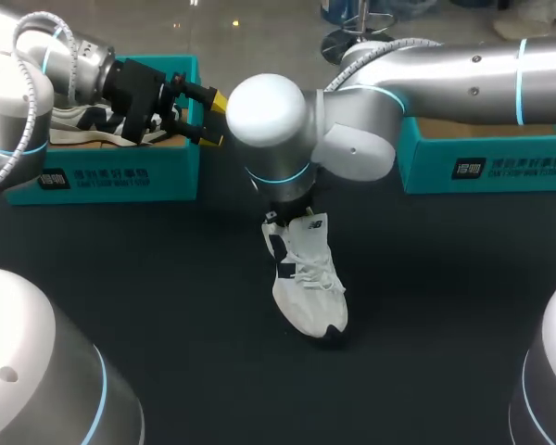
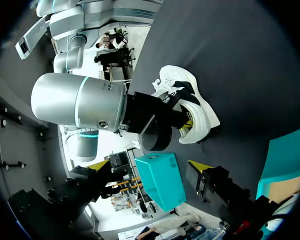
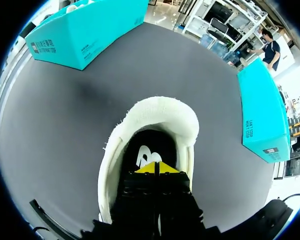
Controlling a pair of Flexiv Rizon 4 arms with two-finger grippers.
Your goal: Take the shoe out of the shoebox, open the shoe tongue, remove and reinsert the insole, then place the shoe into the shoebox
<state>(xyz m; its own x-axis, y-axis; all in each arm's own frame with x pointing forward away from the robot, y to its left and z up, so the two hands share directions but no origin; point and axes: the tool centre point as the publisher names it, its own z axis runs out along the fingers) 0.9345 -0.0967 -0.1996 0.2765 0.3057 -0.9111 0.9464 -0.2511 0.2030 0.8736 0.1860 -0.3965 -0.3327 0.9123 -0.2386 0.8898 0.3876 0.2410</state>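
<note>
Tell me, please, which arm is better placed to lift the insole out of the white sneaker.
Right: the right gripper sits inside the sneaker, above its insole; the left gripper hangs open by the left shoebox.

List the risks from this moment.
1. The right gripper sits shut inside the white sneaker, which nothing braces: pulling up may lift the whole shoe.
2. The left gripper, open by the left shoebox, hangs close to the right arm's joint: they may collide.

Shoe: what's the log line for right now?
shoe: on table | right gripper: shut, inside shoe opening | left gripper: open, near left shoebox
</note>
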